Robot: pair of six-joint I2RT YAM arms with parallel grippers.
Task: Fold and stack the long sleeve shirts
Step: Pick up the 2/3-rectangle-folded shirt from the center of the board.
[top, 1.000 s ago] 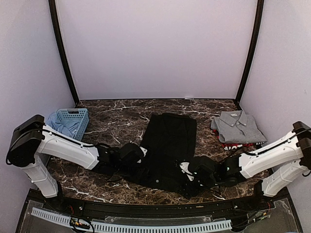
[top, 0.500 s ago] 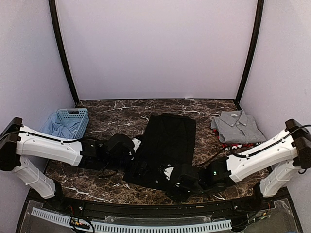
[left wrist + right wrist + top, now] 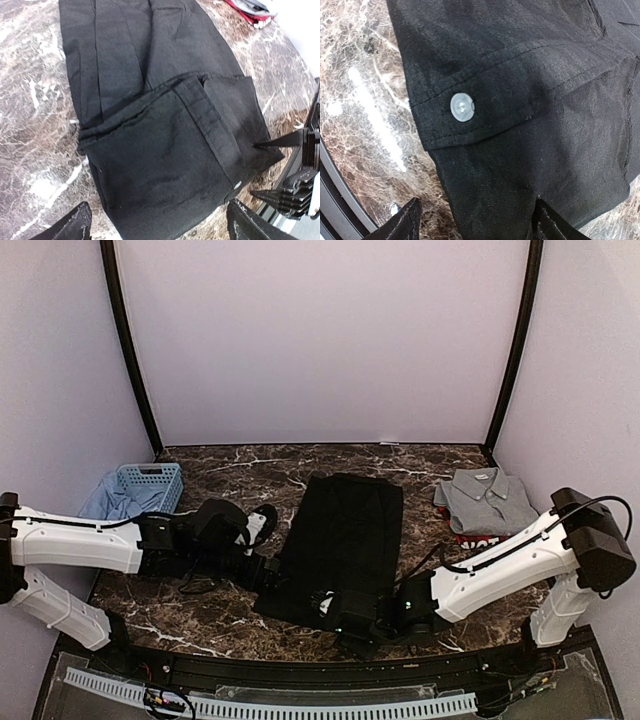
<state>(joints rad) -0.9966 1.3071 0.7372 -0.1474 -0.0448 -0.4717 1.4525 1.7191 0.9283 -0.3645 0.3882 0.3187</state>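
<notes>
The black long sleeve shirt [image 3: 345, 535] lies folded into a long strip in the middle of the table, its sleeve cuff with a pale button [image 3: 462, 107] doubled over the near end. My left gripper [image 3: 265, 565] hovers open at the strip's near left corner, and its fingers [image 3: 75, 227] straddle the black cloth [image 3: 160, 150]. My right gripper [image 3: 345, 618] is open at the near edge, the shirt's hem [image 3: 520, 190] lying between its fingers [image 3: 405, 222]. A folded grey shirt [image 3: 487, 498] rests on a red-edged one [image 3: 478, 538] at the right.
A light-blue lattice basket [image 3: 150, 488] stands at the left, with a pale blue cloth [image 3: 105, 498] in it. The table's black front rail [image 3: 320, 665] runs just in front of my right gripper. In the left wrist view, my right gripper [image 3: 300, 170] shows at the right edge.
My left gripper has opened wide and drawn back to the left. My right gripper has slid left along the shirt's near edge.
</notes>
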